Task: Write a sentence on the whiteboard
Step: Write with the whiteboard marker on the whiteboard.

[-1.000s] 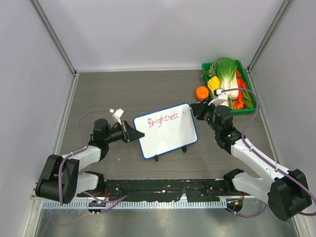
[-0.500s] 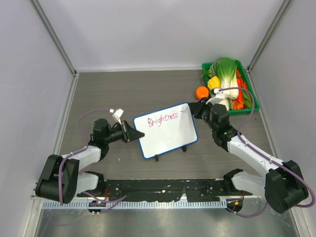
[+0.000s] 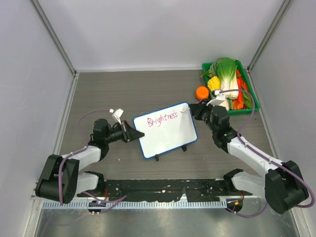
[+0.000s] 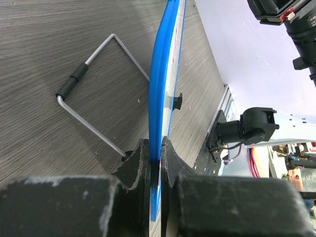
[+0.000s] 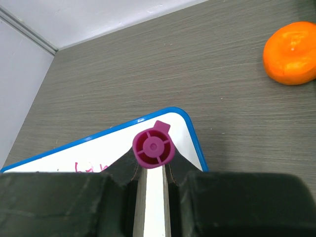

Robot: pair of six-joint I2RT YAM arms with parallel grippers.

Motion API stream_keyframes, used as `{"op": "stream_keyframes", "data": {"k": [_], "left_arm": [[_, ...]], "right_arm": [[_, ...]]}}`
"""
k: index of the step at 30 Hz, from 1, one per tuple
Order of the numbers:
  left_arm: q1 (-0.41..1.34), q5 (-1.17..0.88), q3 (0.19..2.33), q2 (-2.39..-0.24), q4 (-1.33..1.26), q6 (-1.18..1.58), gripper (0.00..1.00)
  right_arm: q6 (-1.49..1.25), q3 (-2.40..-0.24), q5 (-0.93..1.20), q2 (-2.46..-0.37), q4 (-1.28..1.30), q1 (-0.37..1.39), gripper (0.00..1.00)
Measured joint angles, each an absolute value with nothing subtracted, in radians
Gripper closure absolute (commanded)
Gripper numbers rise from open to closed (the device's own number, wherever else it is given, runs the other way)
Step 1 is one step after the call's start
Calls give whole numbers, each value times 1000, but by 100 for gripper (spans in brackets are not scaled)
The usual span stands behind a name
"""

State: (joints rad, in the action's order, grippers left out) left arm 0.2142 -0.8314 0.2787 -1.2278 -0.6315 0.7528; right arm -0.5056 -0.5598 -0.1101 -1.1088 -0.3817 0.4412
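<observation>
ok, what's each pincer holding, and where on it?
Left pincer pinches the whiteboard by its left edge. Right pincer grips a marker on its barrel, below the magenta end.

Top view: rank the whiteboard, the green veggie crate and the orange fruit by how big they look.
1-2. Blue-framed white rectangular whiteboard and green plastic crate of vegetables: nearly alike, the board perhaps slightly bigger, but it is propped up towards the camera, so unsure.
3. Round orange fruit: clearly smallest.
</observation>
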Motion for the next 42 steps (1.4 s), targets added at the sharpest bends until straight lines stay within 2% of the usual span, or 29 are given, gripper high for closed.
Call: {"op": "stream_keyframes", "data": {"k": [18,29,42], "left_arm": [[214,-830,278,-1228,-632,753,100],[214,-829,278,-1227,-632,751,100],[214,-829,278,-1227,-632,751,100]], "right_arm": [[-518,-518,-101,-1070,-374,441,99],[-537,-574,-87,-1048,-352,441,99],[-554,-597,-118,-1119,-389,441,99]]}}
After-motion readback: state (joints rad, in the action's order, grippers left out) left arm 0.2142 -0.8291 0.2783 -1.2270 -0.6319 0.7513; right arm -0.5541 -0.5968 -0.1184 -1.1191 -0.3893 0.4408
